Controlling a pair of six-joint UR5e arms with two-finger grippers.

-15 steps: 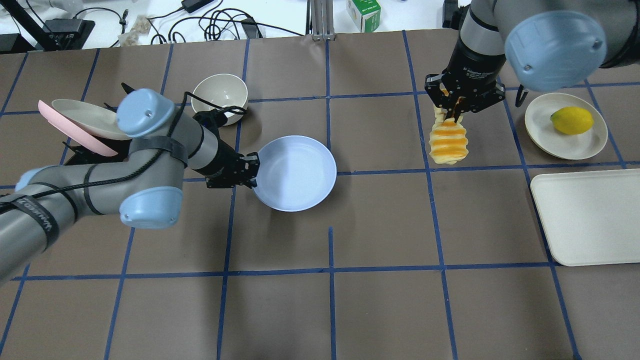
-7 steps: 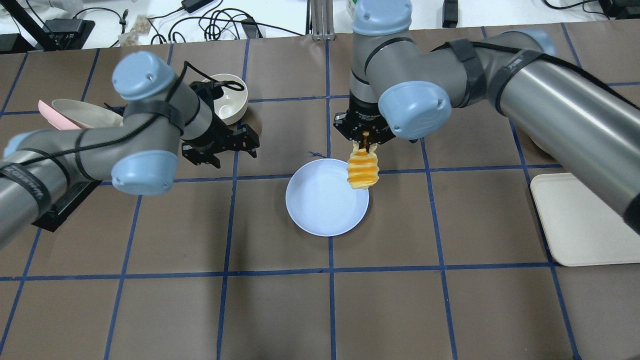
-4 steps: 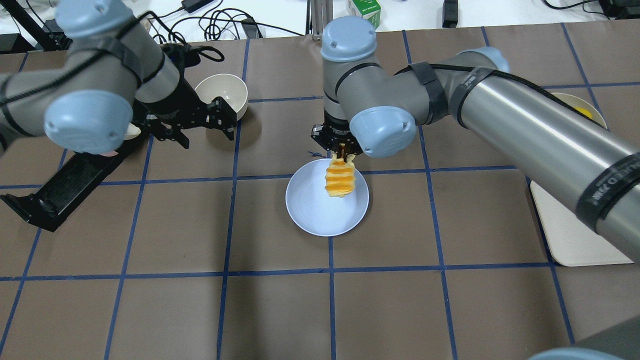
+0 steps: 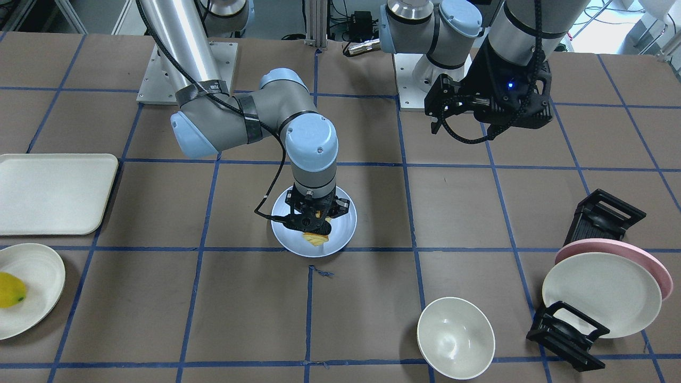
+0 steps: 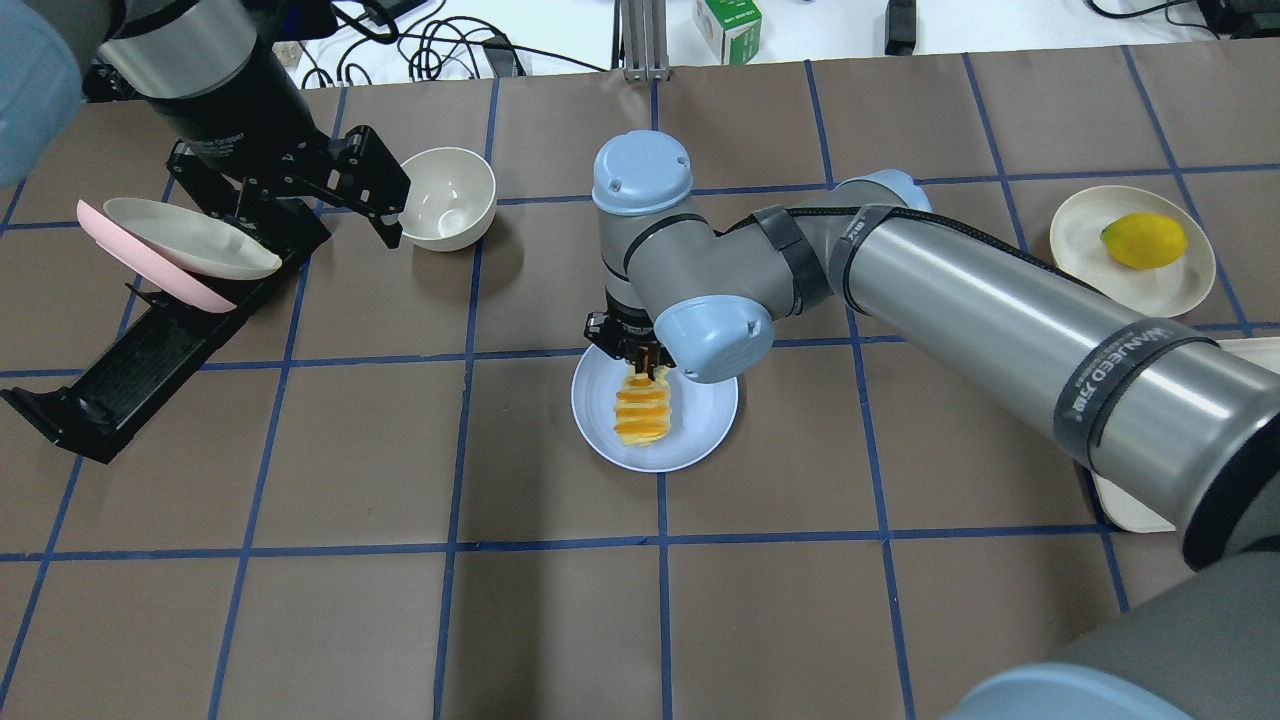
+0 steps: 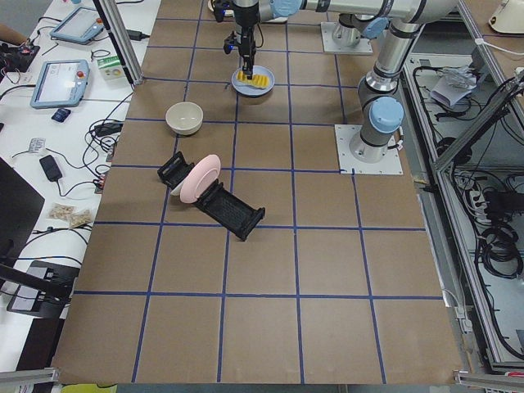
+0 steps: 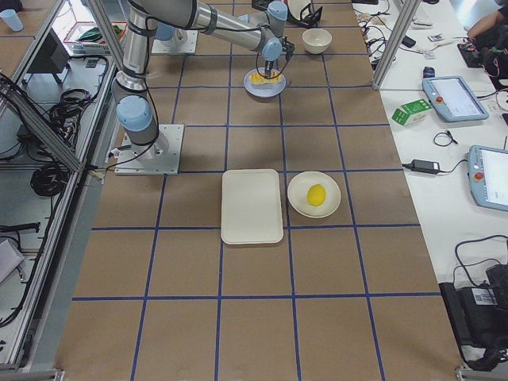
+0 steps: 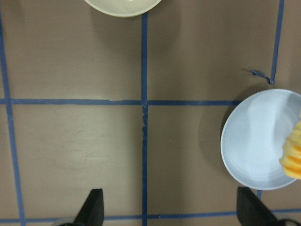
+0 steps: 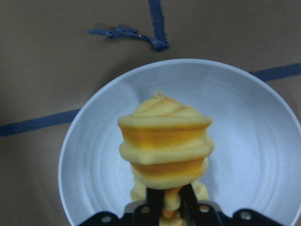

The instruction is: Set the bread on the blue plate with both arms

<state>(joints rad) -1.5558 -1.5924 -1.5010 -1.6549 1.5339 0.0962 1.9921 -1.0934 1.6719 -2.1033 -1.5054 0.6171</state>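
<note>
The right gripper [image 5: 645,370] is clamping the top end of the bread [image 5: 642,415], which is hanging long-axis down directly over the blue plate [image 5: 705,425] at mid-bench. The left gripper [image 8: 171,215] is hanging spread open, well apart toward the bench's left end.

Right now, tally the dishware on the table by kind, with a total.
Plates: 4 (blue plate, pink plate, racked cream plate, cream plate holding the lemon)
Bowls: 1 (cream bowl)
Trays: 1 (cream tray)
Total: 6
</note>
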